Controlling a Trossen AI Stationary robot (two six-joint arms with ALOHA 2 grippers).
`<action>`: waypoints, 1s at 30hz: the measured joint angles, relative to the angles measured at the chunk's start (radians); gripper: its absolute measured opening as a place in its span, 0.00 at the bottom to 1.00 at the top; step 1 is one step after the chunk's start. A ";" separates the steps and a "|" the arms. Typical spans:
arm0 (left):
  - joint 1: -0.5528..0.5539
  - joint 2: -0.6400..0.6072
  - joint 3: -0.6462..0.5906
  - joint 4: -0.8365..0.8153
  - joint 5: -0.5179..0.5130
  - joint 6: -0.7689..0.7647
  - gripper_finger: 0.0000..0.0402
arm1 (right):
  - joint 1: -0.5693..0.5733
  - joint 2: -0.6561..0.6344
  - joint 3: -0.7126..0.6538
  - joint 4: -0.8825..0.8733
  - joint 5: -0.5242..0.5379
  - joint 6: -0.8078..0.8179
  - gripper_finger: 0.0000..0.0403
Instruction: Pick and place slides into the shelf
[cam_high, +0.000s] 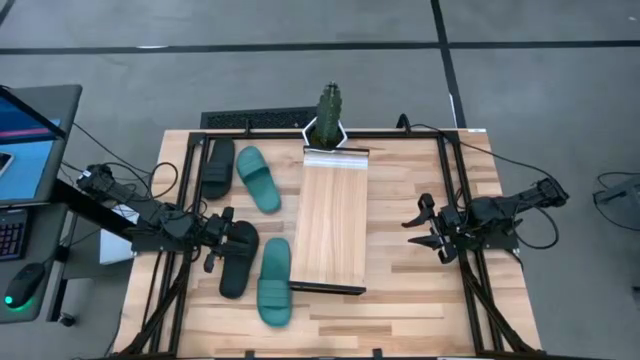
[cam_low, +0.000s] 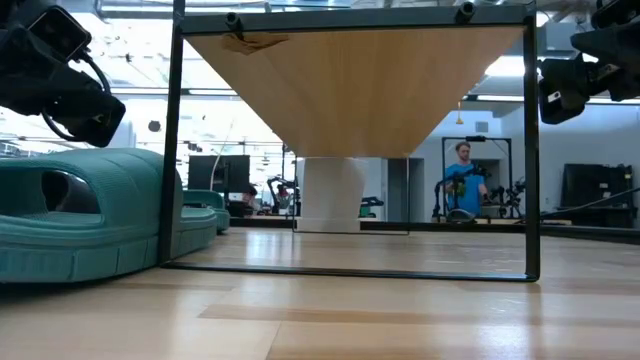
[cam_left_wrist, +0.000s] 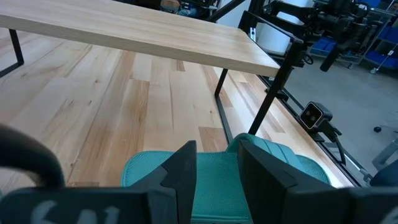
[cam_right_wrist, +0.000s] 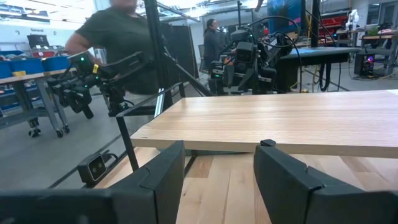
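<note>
Four slides lie on the table's left half, beside the empty shelf (cam_high: 335, 222). Rubber, so likely light, bendy and grippy; the wide strap or a side edge is the best hold. Left tool (cam_left_wrist: 217, 163) hovers half-open just left of the near teal slide (cam_high: 273, 281), seemingly holding nothing. That slide lies lengthwise along the shelf's left edge, its toe direction unclear. Right tool (cam_high: 423, 226) waits wide near the right edge.
</note>
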 joint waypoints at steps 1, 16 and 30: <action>0.000 0.000 0.000 0.000 0.000 0.000 0.26 | 0.000 0.000 0.000 0.000 0.000 0.000 0.44; 0.000 0.000 0.000 0.000 0.000 0.000 0.26 | 0.000 0.000 0.000 0.000 0.000 0.000 0.44; 0.000 0.000 0.000 0.006 -0.042 0.060 0.26 | 0.000 0.000 0.000 0.000 0.000 0.000 0.44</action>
